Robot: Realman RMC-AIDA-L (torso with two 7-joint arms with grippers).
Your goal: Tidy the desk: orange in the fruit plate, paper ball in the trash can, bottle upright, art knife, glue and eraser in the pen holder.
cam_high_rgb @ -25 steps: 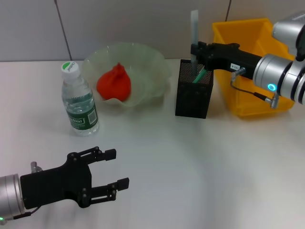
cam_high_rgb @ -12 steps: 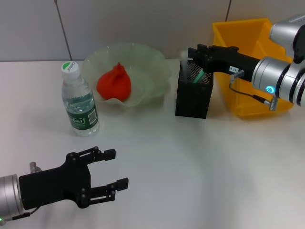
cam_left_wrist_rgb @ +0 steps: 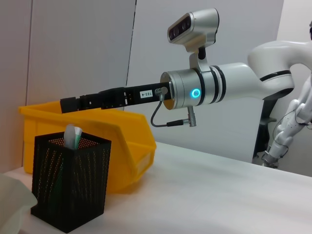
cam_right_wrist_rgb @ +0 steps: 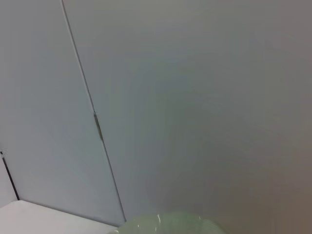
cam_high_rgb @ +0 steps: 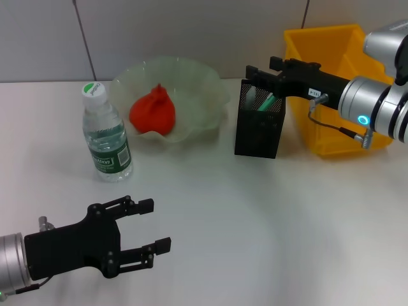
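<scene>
With pen-holder loading apparently done, right tool [cam_high_rgb: 255,70] hovers spread and empty over black mesh pen holder [cam_high_rgb: 258,127] near the counter's far edge; left tool [cam_high_rgb: 148,224] idle, open, near edge; next: withdraw.

We see print in only a few places. The bottle [cam_high_rgb: 106,138] has a green label with white lettering that we cannot read, and its white cap [cam_high_rgb: 94,90] carries a green mark, also unreadable. A small white sticker [cam_left_wrist_rgb: 146,92] on the right arm's black gripper body bears dark characters; we cannot make them out either.
</scene>
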